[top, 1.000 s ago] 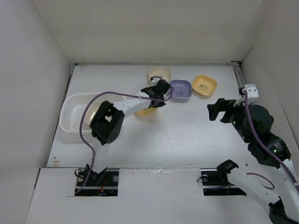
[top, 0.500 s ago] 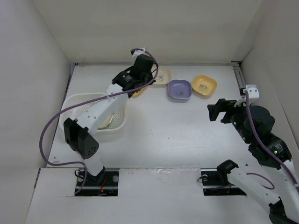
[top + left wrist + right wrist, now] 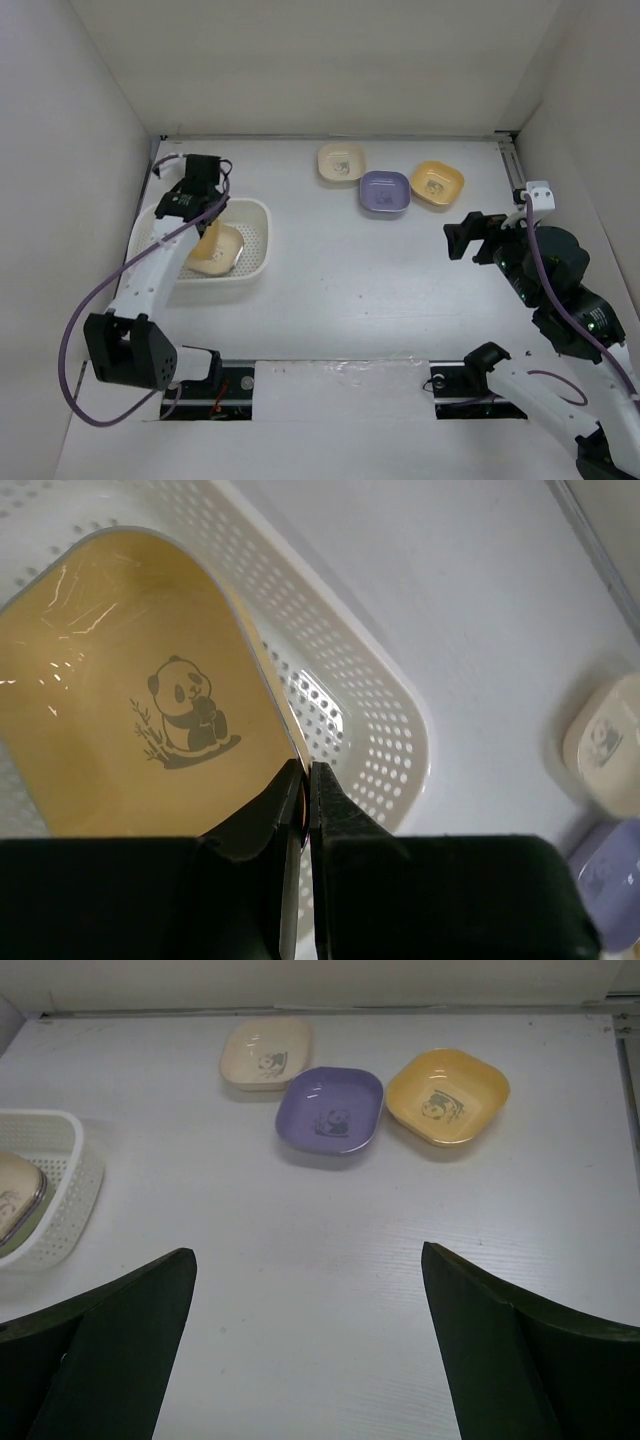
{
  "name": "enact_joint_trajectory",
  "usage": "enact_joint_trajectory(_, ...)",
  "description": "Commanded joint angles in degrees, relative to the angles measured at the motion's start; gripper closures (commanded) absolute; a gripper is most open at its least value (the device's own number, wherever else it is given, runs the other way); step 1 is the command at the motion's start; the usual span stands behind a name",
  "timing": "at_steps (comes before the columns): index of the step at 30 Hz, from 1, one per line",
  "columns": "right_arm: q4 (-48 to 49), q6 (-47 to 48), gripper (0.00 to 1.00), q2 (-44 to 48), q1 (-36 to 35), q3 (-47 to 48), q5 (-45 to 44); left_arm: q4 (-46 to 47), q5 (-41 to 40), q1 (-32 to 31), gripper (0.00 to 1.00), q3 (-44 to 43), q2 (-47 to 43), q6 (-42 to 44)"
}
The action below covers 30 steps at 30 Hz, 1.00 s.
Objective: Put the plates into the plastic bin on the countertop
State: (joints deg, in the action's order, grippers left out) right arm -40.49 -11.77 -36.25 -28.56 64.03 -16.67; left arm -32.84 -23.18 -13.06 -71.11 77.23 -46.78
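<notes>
My left gripper [image 3: 207, 212] is shut on the rim of an orange-yellow plate [image 3: 218, 250] with a panda print. It holds the plate tilted above the white plastic bin [image 3: 256, 214] at the left. In the left wrist view the fingers [image 3: 305, 772] pinch the plate's edge [image 3: 120, 700] over the bin's perforated wall [image 3: 370, 730]. Three plates lie on the countertop at the back: cream [image 3: 341, 162], purple [image 3: 385, 191] and orange-yellow [image 3: 437, 184]. My right gripper [image 3: 462, 240] is open and empty, raised above the countertop at the right [image 3: 307, 1255].
The right wrist view shows the cream [image 3: 265, 1053], purple [image 3: 330, 1110] and orange-yellow [image 3: 447, 1095] plates ahead, and the bin [image 3: 60, 1200] at the far left. White walls enclose the countertop [image 3: 360, 270] on three sides.
My left arm has swung from the back centre to the left with the orange-yellow plate and brought it over the bin. The right arm has not moved.
</notes>
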Motion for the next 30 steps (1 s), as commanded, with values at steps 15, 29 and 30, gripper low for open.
enact_joint_trajectory(15,2.5,0.7,0.00,1.0,0.3,0.4,1.3,10.9,6.3,6.6,1.00,9.4,0.0,-1.0)
enact_joint_trajectory(29,2.5,0.7,0.00,1.5,0.3,-0.1,1.9,12.0,8.2,4.3,0.27,10.5,-1.6,0.1)
enact_joint_trajectory(30,2.5,0.7,0.00,1.5,0.3,-0.1,1.9,12.0,8.9,4.3,0.15,9.8,-2.8,0.1)
